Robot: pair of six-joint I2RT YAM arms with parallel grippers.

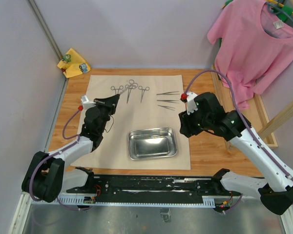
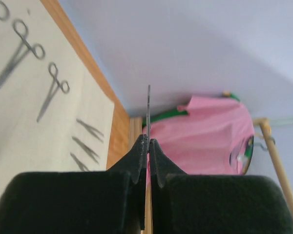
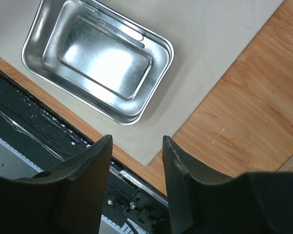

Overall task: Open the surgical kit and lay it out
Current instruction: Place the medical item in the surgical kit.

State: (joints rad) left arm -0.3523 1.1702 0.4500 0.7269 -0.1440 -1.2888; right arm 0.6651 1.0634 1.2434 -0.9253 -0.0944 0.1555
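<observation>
— How does the left pincer [image 1: 115, 100] stand?
— Clenched on a slim steel instrument [image 2: 148, 109] whose long axis points toward 2 o'clock. The ring-handled steel forceps [image 1: 130, 89] lie just at its 12 on the beige cloth wrap [image 1: 136, 122].
— And the slim steel tweezers [image 1: 168, 100]?
— At its 3, nearer the right pincer [image 3: 136, 146], which is released and empty. The shiny rectangular steel tray [image 1: 152, 143] sits at 5.
— Which view shows the grip?
— The left wrist view shows the strip, edge-on; the top external view shows it too.
</observation>
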